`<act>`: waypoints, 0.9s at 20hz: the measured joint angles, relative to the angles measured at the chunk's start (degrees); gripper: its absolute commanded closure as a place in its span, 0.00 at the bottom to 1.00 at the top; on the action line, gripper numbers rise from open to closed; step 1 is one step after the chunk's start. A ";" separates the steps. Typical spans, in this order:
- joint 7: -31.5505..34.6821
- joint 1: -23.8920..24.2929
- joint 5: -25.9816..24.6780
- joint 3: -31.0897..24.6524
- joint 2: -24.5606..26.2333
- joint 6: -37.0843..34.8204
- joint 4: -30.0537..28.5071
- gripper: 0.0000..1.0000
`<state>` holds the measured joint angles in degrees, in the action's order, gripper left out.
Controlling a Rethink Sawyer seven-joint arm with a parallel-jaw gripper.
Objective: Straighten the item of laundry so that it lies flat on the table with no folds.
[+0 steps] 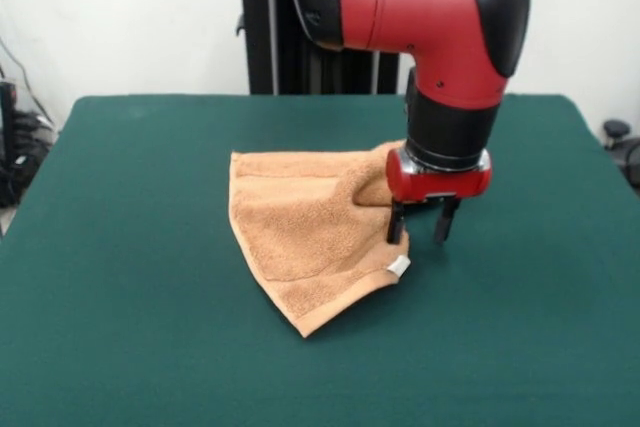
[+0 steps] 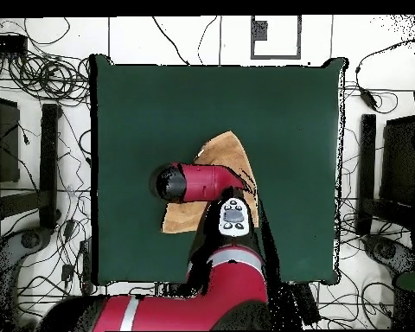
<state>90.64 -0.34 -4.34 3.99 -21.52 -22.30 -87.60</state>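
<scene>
White wall behind, table (image 1: pixel 120 247) in dark green felt, mostly bare. Towel (image 1: pixel 295 237) sits near table centre, folded over itself: top edge roughly straight, lower part tapers to a point toward the camera, white tag (image 1: pixel 399 267) at its right-hand corner. Gripper (image 1: pixel 423 225) is down at the towel's right edge, just above the tag; jaws apart, nothing between them that shows, one finger (image 1: pixel 396 223) right against the cloth edge. So the towel lies to the picture-left of the jaws, fold ridge running away from them up-left. Judgement: next move is a pinch on that right edge and a pull rightward. Plenty of open felt on that side and in front; table edges well apart from the towel.
</scene>
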 measured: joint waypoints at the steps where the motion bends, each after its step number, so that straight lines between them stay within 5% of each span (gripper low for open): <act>1: 0.00 -0.36 0.04 0.37 0.01 -0.01 0.00 0.00; 18: 0.00 -3.08 1.12 4.88 1.44 0.01 0.27 0.00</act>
<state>90.64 -3.42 -3.22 8.87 -20.08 -22.29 -87.32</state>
